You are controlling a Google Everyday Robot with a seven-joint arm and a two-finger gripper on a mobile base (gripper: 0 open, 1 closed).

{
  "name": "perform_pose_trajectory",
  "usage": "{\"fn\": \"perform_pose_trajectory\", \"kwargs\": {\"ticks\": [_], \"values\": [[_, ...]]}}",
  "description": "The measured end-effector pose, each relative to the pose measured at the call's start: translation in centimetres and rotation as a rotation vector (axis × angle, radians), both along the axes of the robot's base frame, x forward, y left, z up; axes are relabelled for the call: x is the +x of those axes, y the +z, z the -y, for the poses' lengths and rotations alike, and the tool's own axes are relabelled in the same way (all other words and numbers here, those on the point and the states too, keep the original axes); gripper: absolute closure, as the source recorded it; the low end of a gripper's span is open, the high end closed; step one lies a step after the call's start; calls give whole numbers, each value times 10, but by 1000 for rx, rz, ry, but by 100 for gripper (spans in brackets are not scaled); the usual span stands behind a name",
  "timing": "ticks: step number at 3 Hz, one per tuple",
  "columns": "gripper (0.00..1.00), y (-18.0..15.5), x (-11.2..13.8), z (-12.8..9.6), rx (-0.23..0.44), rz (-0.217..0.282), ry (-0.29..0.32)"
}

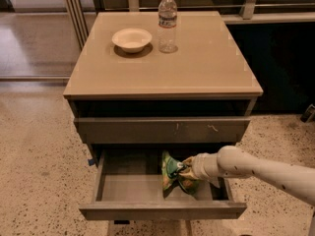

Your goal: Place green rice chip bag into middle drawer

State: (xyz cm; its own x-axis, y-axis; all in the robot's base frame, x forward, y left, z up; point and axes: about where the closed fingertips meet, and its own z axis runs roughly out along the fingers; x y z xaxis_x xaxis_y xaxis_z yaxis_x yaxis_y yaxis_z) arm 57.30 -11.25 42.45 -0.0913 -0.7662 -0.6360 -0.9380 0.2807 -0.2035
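Nearest, below and in front of the fingers, the plain front of the drawer (162, 211) is seen, pulled well out. Inside the drawer, the gripper (186, 167) is reached in from the right on the arm (261, 171). Its fingers are opening at the right edge of the bag (171, 173), which is bunched around them. The bag is upright just left of the fingers, over the right compartment and close beside the divider (163, 193). Whether its lower end is touching the drawer floor cannot be told. Above and behind the fingers, the scratched front (162, 130) is shut. Farther off and higher, the bowl (132, 39) and the bottle (167, 22) are set on the top (206, 63), well apart from the fingers.

The placing is judged nearly done, with only release and withdrawal left. If the bag is released upright, it may be tipped across the divider or left proud of the rim and caught when the drawer is shut. If the gripper is lifted too steeply, the scratched front could be struck. The crinkled film could also be dragged out on a finger.
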Motion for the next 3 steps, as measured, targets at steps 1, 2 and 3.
{"fn": "perform_pose_trajectory", "kwargs": {"ticks": [1,2,3], "values": [[22,-4,7,-11,25,-6,25],[1,-7,13,-24,68,-15,52],[0,-8,14,-24,69,-15,53]]}}
